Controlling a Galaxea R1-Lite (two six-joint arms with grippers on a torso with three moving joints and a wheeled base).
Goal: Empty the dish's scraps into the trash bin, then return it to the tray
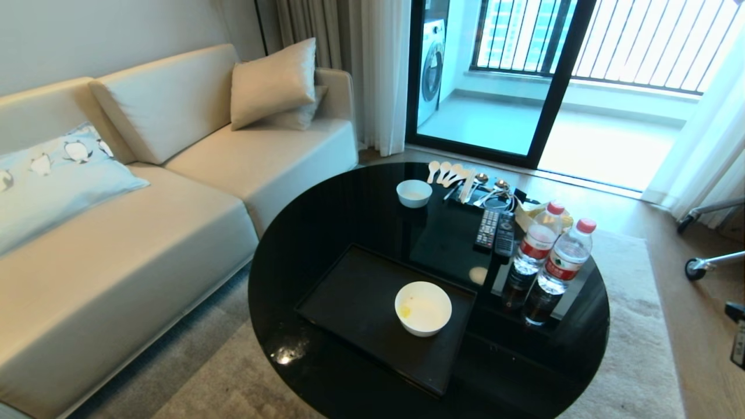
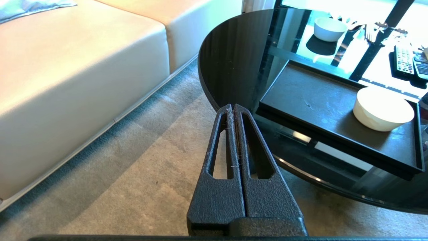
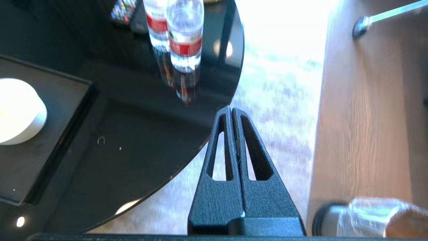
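The dish is seen upright at the tray's three o'clock side on the table. Both the left pincer and right pincer are pressed together, empty.

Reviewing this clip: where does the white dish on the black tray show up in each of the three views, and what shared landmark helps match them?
Head view: the dish sits low and centre, on the tray's right part.
Left wrist view: the dish is at the right edge, on the tray.
Right wrist view: the dish is cut by the left edge, on the tray.
Shared landmark: the tray's raised rim beside the dish.
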